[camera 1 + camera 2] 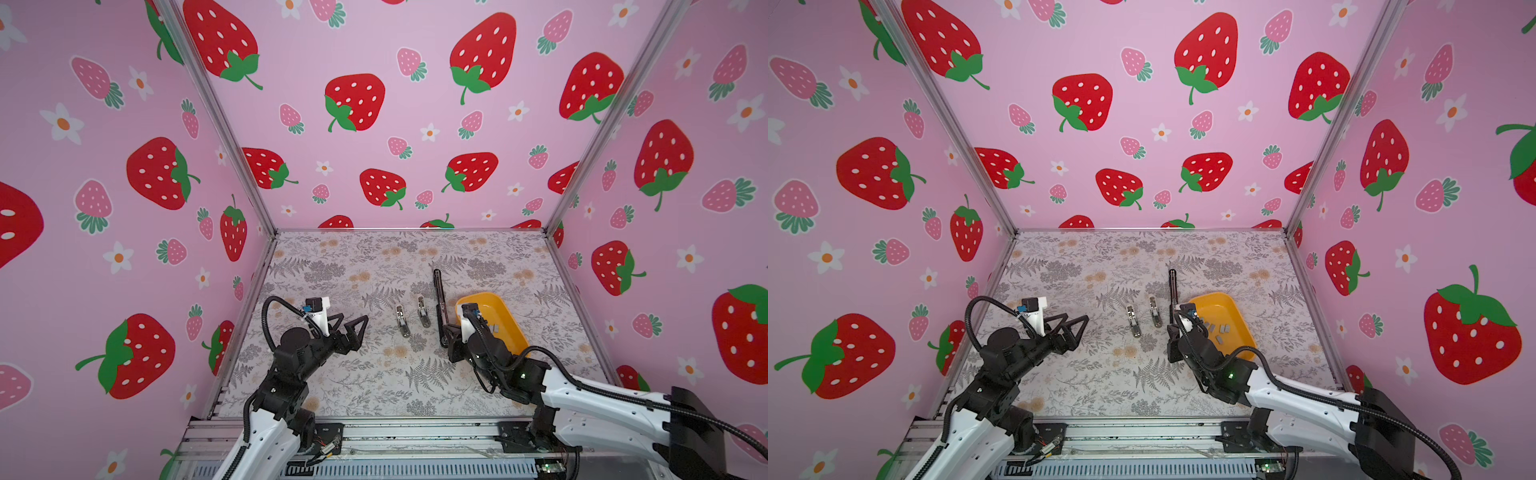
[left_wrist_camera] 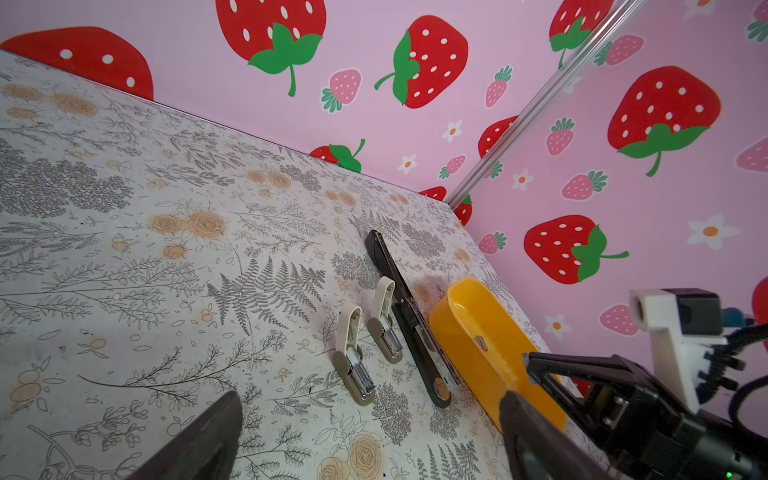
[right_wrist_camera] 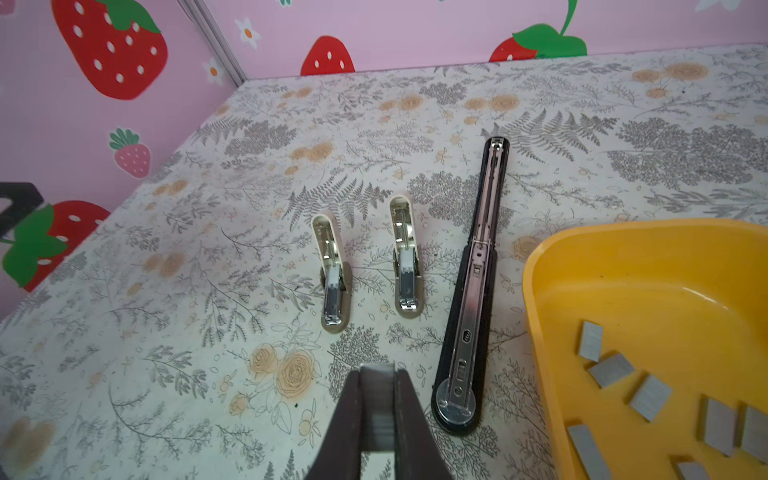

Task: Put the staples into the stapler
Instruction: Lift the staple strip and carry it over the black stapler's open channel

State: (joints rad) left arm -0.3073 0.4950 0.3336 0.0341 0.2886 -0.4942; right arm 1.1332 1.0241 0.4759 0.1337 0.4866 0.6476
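Observation:
Two small whitish staplers [image 3: 332, 286] [image 3: 405, 270] lie flipped open side by side on the floral table, next to a long black stapler [image 3: 469, 299], also open. In both top views they sit mid-table [image 1: 402, 321] [image 1: 1153, 311]. My right gripper [image 3: 377, 370] is shut on one grey strip of staples [image 3: 377, 415], hovering just short of the black stapler's near end. Several more staples [image 3: 611, 370] lie in the yellow tray [image 3: 536, 291]. My left gripper [image 2: 371, 397] hangs open and empty to the left of the small staplers [image 1: 355, 318].
The yellow tray [image 1: 486, 296] stands at the right, close behind my right arm. Pink strawberry walls with metal corner posts [image 1: 232, 145] close in the table on three sides. A metal rail [image 1: 415, 436] runs along the front edge.

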